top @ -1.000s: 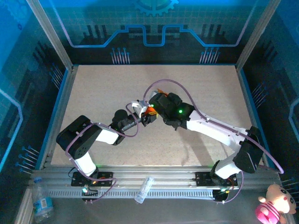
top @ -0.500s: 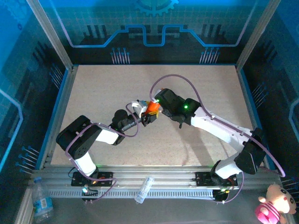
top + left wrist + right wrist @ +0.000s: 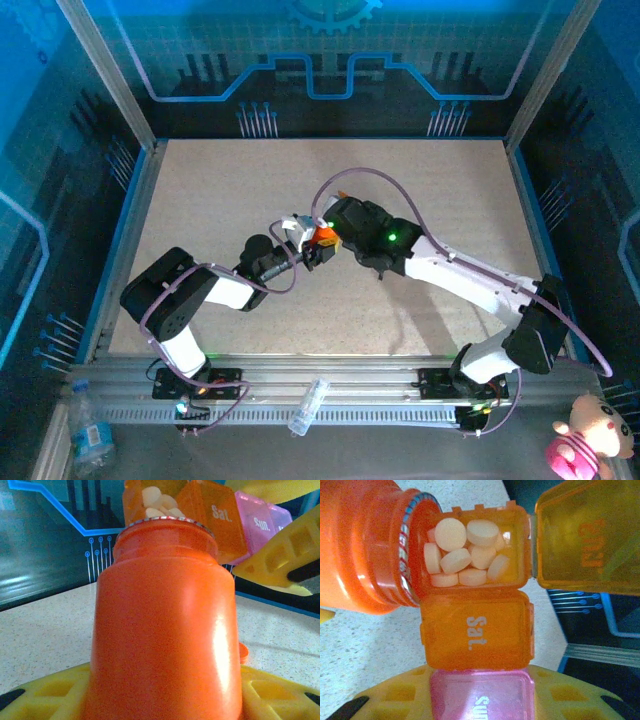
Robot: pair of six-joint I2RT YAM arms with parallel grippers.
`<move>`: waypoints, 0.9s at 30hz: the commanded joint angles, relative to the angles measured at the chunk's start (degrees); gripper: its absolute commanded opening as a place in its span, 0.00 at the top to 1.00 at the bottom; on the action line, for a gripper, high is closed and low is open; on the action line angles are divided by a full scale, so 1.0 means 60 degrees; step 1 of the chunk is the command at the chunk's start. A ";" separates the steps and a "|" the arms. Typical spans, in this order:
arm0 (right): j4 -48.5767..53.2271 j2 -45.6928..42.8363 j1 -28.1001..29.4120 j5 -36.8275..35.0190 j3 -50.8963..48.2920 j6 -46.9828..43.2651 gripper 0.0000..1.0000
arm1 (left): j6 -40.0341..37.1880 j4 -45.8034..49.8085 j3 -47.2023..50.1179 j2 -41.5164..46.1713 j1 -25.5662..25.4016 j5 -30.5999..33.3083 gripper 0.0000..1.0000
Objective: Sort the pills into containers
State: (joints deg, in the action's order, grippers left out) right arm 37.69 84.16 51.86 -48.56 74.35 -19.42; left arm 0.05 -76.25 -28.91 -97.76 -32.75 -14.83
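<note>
We record the left tool [image 3: 165, 700] clamped on the orange bottle [image 3: 165, 630], the right tool [image 3: 479, 700] clamped on the containers [image 3: 475, 630] at the top view's centre, one lying open and holding white pills [image 3: 465, 555].

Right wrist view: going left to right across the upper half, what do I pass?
Orange bottle → open orange compartment of the containers, holding white pills → its flipped-open lid.
</note>
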 commanded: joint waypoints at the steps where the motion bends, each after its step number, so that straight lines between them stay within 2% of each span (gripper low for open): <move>1: -0.0876 -0.0030 0.0394 -0.0836 -0.0419 -0.1072 0.94 | 0.0108 -0.0681 -0.0352 0.0333 -0.0018 -0.0153 1.00; 9: -0.1739 0.0123 0.0555 -0.1559 -0.0870 -0.1898 0.94 | 0.0093 -0.0681 -0.0346 0.0351 -0.0011 -0.0151 1.00; 27: -0.1767 0.0232 0.0310 -0.1958 -0.0833 -0.1884 0.94 | 0.0049 -0.0681 -0.0236 0.0427 -0.0008 -0.0143 1.00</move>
State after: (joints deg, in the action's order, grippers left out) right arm 28.58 84.33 53.95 -58.48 69.63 -29.69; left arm 0.05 -75.99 -28.91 -97.76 -32.73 -14.72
